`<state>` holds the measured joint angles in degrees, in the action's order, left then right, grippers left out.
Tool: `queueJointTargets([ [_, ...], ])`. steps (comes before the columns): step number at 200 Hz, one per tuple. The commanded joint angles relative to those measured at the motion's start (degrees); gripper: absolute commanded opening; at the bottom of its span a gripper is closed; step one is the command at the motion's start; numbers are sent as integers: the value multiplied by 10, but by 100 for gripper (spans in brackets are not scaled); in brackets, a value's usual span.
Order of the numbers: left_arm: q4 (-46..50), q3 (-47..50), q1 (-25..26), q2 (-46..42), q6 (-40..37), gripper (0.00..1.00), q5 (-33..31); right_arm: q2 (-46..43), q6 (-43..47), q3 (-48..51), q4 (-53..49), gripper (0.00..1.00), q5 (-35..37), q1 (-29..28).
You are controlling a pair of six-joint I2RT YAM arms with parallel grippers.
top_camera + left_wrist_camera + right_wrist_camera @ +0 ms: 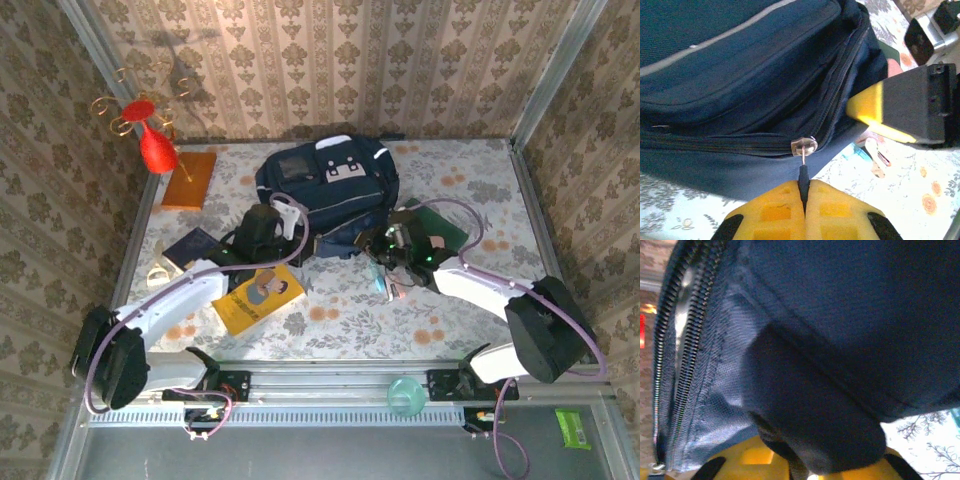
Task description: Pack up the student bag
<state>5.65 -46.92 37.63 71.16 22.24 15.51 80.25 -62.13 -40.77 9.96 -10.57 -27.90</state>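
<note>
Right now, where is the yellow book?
In the top view, the yellow book lies left of centre, on the near side of the student bag, beside the left arm.

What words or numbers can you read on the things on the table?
None of the writing can be read.
yellow book: there is a picture on the cover, and any writing is too small to read.
student bag: the grey-white patch has dark marks that are too blurred to read.
green packet: the print is too small to read.
</note>
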Motion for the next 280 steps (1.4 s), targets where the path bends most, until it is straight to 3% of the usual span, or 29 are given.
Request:
queueJointTargets([
  [1, 18, 13, -44, -46, -23, 0, -10, -42, 76, -27, -71, 13, -44, 64],
  [32, 19, 29, -91, -48, -23, 0, 1, -54, 146, -70, -166, 12, -101, 126],
  [65, -5, 19, -87, -20, -29, 0, 38, 17, 151, -121, -161, 12, -158, 150],
  [104, -2, 14, -79, 18, -42, 0, 31, 80, 171, -169, -173, 18, -176, 156],
  [124, -9, 17, -75, 25, -32, 0, 28, 91, 177, -178, -191, 34, -184, 161],
  [158, -28, 8, -38, 28, -14, 0, 23, 37, 155, -120, -199, 79, -160, 153],
  [188, -40, -1, -11, 32, 2, 0, 23, -30, 68, -31, -106, 100, -139, 101],
  [248, -35, -26, 14, 32, 0, 0, 33, -9, -34, 9, 23, 100, -50, -9],
  [265, -33, -24, 15, 26, 1, 0, 32, 23, -44, 2, 59, 93, -31, -15],
  [280, -30, -20, 16, 19, -2, 0, 29, 39, -40, -10, 64, 79, -8, -16],
])
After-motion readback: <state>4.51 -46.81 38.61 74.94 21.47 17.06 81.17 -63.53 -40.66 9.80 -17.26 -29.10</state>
